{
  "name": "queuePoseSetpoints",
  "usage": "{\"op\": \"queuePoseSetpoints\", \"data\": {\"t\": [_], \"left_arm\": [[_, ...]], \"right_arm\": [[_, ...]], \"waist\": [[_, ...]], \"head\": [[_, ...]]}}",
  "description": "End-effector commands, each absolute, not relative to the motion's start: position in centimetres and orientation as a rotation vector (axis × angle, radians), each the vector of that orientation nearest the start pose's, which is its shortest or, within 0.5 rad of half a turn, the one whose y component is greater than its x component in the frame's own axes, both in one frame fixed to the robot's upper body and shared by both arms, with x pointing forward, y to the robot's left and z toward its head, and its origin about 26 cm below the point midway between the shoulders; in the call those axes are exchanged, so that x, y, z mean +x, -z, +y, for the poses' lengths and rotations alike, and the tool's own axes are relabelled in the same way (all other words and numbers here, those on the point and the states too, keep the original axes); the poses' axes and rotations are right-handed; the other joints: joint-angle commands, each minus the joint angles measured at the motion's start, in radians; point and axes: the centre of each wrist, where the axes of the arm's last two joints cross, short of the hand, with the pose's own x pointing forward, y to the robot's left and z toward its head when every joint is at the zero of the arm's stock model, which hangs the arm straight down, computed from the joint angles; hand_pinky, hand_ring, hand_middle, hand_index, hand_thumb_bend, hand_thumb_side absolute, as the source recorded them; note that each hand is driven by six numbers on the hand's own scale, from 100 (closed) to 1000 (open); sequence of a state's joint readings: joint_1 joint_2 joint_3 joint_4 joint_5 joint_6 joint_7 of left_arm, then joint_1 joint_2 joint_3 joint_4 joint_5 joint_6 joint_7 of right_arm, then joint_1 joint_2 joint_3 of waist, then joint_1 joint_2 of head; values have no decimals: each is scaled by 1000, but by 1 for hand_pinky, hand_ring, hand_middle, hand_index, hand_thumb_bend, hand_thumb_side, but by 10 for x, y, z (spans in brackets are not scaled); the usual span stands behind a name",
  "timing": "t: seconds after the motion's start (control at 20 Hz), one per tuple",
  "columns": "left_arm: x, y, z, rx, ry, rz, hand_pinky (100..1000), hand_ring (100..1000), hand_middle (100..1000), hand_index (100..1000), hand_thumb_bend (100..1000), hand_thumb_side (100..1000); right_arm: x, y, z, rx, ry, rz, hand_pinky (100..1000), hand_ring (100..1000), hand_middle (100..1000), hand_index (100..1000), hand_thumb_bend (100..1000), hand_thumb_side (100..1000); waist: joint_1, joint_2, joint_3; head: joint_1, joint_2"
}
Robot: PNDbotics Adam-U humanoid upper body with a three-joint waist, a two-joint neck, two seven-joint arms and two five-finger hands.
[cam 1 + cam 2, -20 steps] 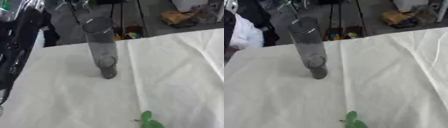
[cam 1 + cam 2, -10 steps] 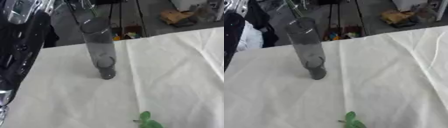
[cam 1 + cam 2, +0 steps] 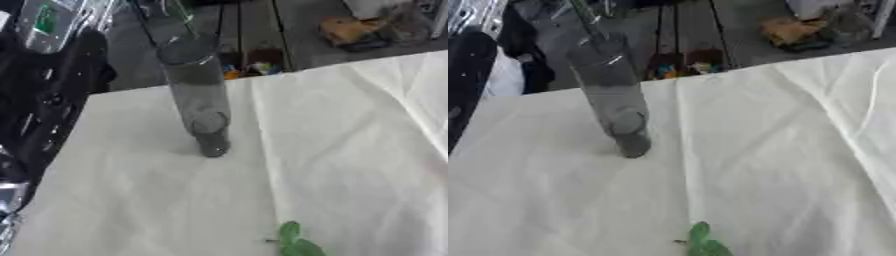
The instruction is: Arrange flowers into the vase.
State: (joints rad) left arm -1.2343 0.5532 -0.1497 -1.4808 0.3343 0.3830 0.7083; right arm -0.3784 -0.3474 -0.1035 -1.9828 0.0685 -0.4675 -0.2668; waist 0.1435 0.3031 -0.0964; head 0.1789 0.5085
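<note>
A tall clear glass vase (image 3: pixel 199 100) stands upright on the white cloth, left of the middle. A thin green stem (image 3: pixel 179 14) slants down into its mouth from the top edge; the fingers that hold it are out of the picture. A few green leaves (image 3: pixel 296 242) lie on the cloth at the bottom edge, well in front of the vase. My left arm (image 3: pixel 48 115), black with silver parts, runs up the left side of the left eye view to the top edge. Only the silver body of my left hand shows, at the top left of both views.
The table's white cloth (image 3: pixel 350 150) has creases toward the right. Beyond the far edge lies floor clutter: dark tripod legs (image 3: pixel 229 25), an orange-brown bundle (image 3: pixel 350 30) and small coloured items (image 3: pixel 254 67). A white bundle (image 3: pixel 502 75) sits behind the left corner.
My left arm has shifted a little along the left edge. The vase and the leaves have kept their places.
</note>
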Motion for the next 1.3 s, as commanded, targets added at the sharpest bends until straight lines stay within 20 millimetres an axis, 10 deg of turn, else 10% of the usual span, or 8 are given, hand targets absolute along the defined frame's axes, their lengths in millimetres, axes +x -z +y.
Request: {"op": "queuePoseSetpoints", "data": {"t": [0.05, 1.3], "left_arm": [[375, -441, 205, 545, -391, -2192, 100, 100, 100, 100, 156, 162], [396, -408, 196, 556, -365, -2101, 100, 100, 100, 100, 151, 174]], "right_arm": [[304, -240, -282, 384, 132, 3341, 685, 751, 478, 776, 100, 998], [304, -241, -281, 380, 118, 3340, 688, 757, 474, 778, 100, 998]], "waist": [[-7, -14, -1], [-9, 4, -17]], "head": [[4, -10], [14, -30]]}}
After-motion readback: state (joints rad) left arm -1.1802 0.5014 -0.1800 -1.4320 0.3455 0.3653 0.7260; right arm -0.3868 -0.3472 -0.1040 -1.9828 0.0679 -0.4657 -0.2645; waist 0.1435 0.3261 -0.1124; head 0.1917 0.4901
